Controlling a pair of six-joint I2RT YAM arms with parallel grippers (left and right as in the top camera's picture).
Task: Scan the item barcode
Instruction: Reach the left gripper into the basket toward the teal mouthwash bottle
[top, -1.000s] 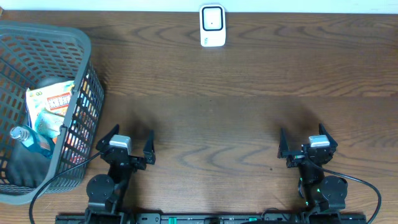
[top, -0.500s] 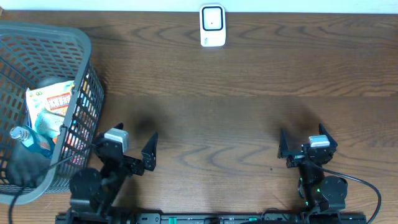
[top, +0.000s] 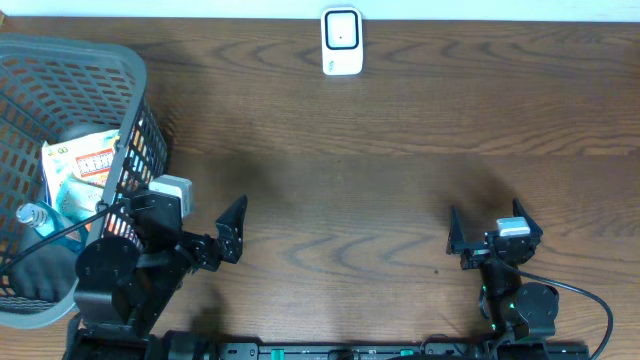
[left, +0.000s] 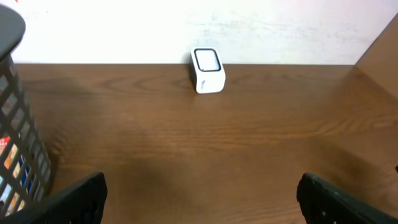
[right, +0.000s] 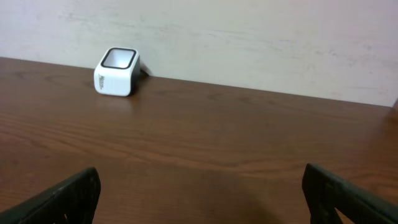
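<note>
Left tool (top: 183, 215): spread wide, nothing between the fingers; hovers high over the tabletop (top: 400, 150) at the near left, just beside the outer wall of the grey mesh basket (top: 143, 150); cannot tell whether touching it; looks across the wood toward the scanner (top: 341, 41), with the basket wall at the left edge of its own camera view. Right tool (top: 490, 232): likewise gaping wide and holding nothing; hovers at the near right, well apart from the left one; faces the far wall too, with the scanner ahead and off to its left. Farther out: white scanner with a dark window on its face, standing at the far edge of the tabletop near the middle, close against the pale wall, well apart from both tools. Out at the far left: basket holding the items for scanning; a clear bottle (top: 45, 225) with blue contents lying near its middle; a colourful printed packet (top: 85, 160) just beyond it toward the far side; a dark soft-looking lump (top: 40, 275) nearest the robot.
</note>
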